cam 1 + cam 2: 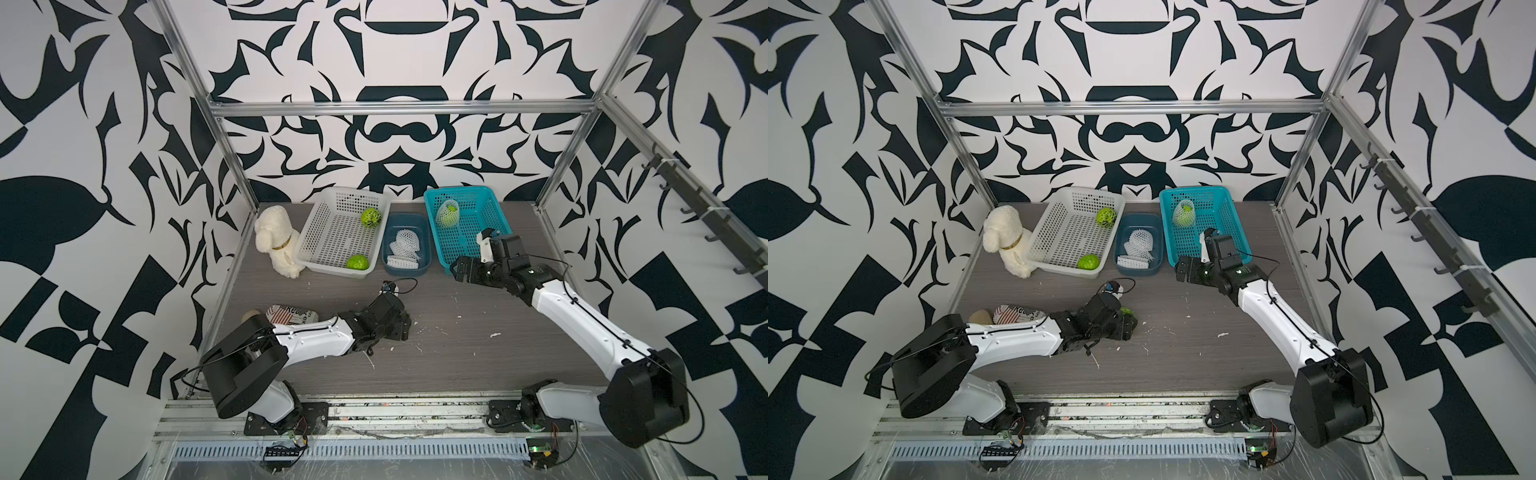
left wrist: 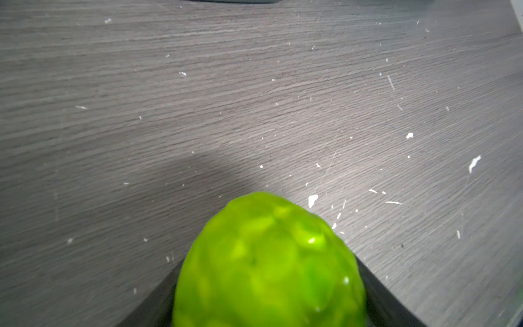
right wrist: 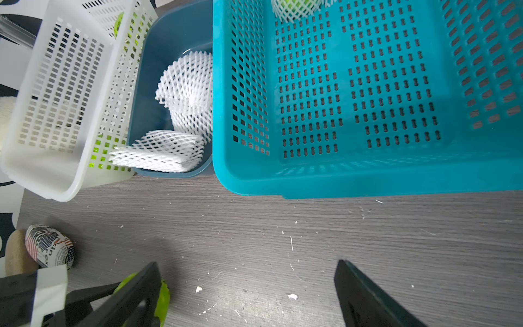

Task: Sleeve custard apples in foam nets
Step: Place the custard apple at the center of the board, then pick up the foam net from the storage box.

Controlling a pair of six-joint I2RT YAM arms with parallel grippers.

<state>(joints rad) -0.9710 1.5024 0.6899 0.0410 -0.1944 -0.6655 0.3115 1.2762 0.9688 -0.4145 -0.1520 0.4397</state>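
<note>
A bare green custard apple [image 2: 268, 269] fills the gap between the dark fingers [image 2: 379, 300] of my left gripper [image 1: 1128, 322], low over the grey table. A sliver of it shows in a top view [image 1: 1126, 311]. Two more bare custard apples [image 1: 370, 217] [image 1: 358, 262] lie in the white basket [image 1: 328, 253]. One netted fruit [image 1: 447, 213] rests in the teal basket [image 1: 486, 232]. Loose foam nets [image 1: 405, 247] [image 3: 186, 90] lie in the dark blue tub [image 1: 419, 270]. My right gripper [image 3: 247, 263] hangs open and empty in front of the teal basket [image 3: 368, 181].
A cream plush dog [image 1: 276, 241] sits left of the white basket. A printed pouch [image 1: 291, 314] and a beige lump [image 1: 250, 317] lie by the left arm. White foam crumbs [image 1: 494, 334] dot the table. Metal frame posts border it.
</note>
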